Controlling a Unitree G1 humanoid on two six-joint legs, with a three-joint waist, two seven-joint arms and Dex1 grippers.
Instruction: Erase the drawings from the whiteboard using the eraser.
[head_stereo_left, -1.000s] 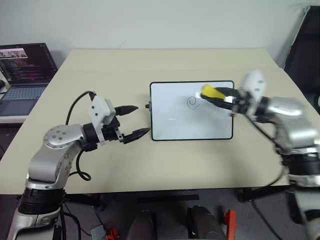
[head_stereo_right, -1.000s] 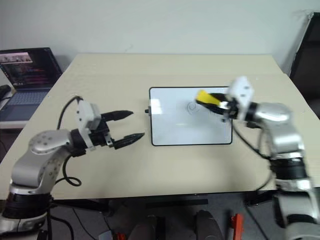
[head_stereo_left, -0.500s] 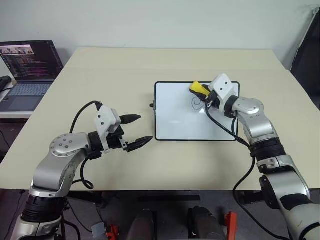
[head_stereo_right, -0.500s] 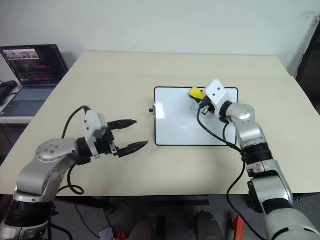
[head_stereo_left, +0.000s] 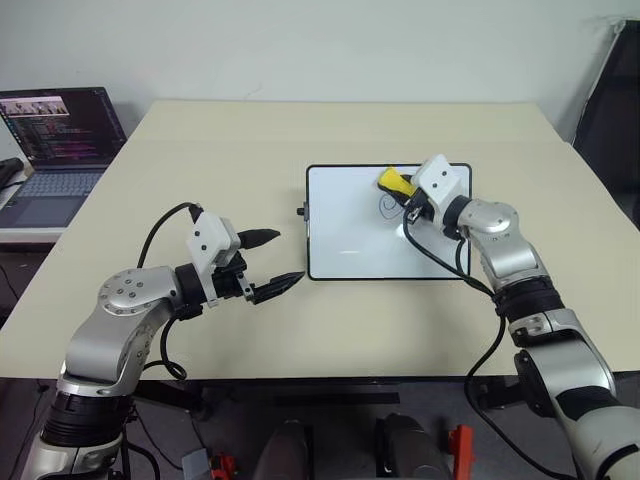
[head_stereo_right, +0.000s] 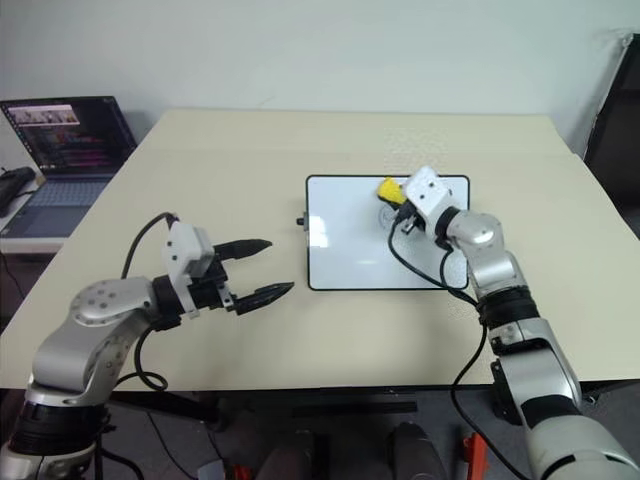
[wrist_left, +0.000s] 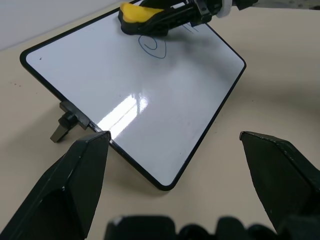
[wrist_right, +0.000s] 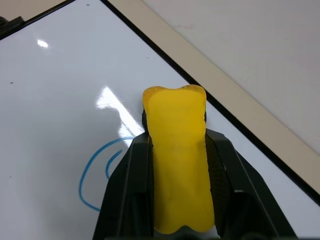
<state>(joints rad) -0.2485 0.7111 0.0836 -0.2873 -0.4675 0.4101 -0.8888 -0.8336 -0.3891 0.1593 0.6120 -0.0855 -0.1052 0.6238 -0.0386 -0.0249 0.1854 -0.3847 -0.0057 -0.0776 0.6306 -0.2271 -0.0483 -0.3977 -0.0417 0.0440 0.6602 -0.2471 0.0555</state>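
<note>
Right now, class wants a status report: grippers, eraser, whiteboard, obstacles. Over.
Right gripper shut on small yellow block eraser, over black-framed white whiteboard. Left gripper open, beside board. Blue swirl drawing unerased. Nothing in the way.

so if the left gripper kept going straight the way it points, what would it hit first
Probably the near-left edge of the black-framed white whiteboard, which lies directly ahead between the open left gripper fingers; depth is uncertain.

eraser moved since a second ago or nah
Yes. The eraser, clamped in the right gripper, shifted left across the whiteboard, beside the swirl.
</note>
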